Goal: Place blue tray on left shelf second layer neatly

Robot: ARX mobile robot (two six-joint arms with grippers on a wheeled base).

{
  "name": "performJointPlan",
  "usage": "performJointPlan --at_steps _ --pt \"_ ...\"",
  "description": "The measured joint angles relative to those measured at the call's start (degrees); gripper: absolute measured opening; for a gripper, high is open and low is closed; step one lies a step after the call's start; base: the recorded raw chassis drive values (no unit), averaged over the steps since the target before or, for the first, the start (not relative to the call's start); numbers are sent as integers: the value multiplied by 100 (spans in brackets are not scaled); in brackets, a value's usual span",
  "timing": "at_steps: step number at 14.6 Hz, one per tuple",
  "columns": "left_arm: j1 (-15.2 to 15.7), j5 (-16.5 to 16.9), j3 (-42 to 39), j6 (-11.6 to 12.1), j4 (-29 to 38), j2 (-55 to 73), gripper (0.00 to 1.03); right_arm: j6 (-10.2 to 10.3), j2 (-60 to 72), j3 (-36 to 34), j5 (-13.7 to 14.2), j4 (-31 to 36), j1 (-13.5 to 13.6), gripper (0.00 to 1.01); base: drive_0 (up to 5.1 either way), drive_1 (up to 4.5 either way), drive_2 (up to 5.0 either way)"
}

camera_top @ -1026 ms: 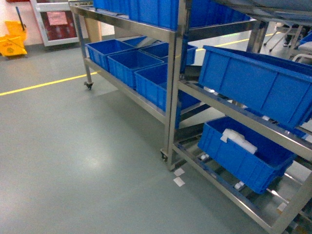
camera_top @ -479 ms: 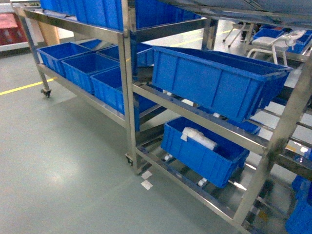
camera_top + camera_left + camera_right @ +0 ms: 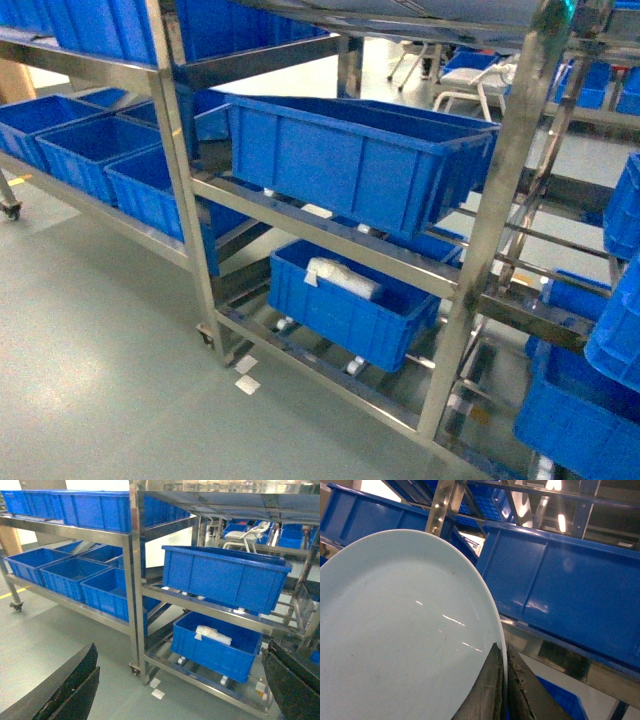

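Glossy pale plate (image 3: 405, 630) — right pincer (image 3: 502, 690) pinches its rim; left pincer (image 3: 175, 690) splayed wide.

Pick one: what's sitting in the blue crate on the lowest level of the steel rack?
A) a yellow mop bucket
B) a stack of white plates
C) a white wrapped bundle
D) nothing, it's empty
C: both the head and left wrist views show a white wrapped bundle lying inside the lower blue crate, under the tilted crate on the level above.
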Motion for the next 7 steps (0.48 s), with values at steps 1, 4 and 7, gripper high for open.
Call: performJointPlan --at_steps 1,4,7 --pt "0 0 0 0 0 0 98 0 0 0 0 2 0 2 -153 -153 -153" --pt "0 0 0 0 2 0 98 0 0 0 0 0 0 2 -162 -162 -162" --pt "0 0 0 0 2 0 98 0 0 0 0 0 2 2 -163 -163 -163"
